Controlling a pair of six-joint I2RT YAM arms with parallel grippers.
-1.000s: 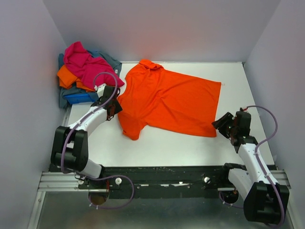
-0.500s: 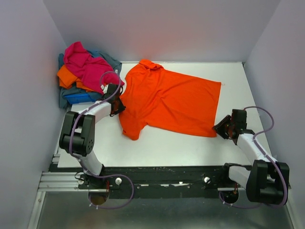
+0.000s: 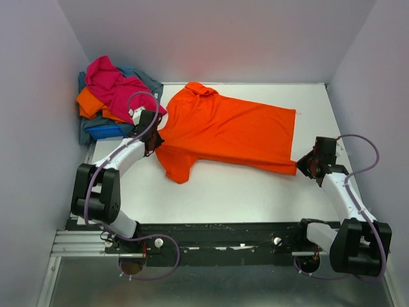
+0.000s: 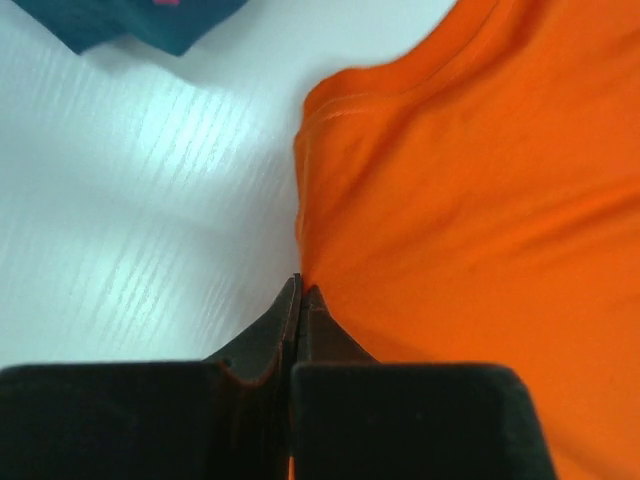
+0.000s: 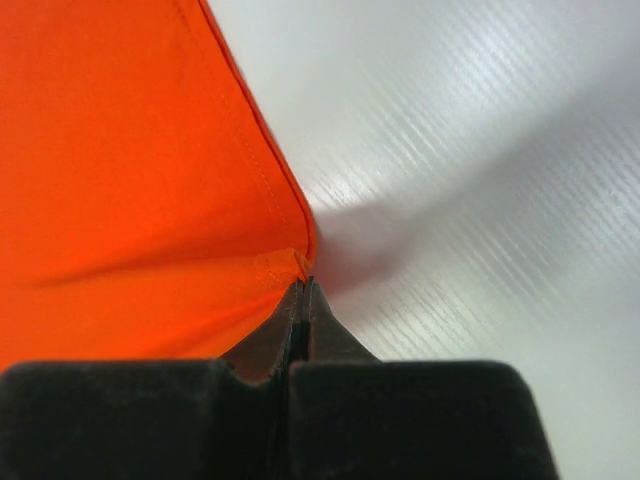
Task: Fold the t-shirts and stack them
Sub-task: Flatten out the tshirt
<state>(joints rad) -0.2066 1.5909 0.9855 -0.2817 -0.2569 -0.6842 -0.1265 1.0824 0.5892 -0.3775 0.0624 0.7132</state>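
One bright orange short-sleeved cotton t-shirt lies spread almost flat across the middle of the white worktop. Its collar points to the upper left of the overhead frame, its hem runs down the right side, and one sleeve juts toward the lower left. In the upper left corner sits one loose pile of crumpled shirts, well apart from the right arm and just beside the left one. It holds a magenta-pink shirt on top, a second orange shirt under it, a royal blue plastic bin at the near edge, and a dusty grey-blue shirt showing at the back. That makes three colours of shirt, though the heap is too bunched to be sure there are only three garments. Two arms are at work. The left hand is at the spread shirt's left edge near the sleeve, and the wrist view shows its dark fingers pressed together with the orange fabric edge pinched between the tips. The right hand is at the lower right corner of the hem, its fingers likewise closed tight on that stitched corner.
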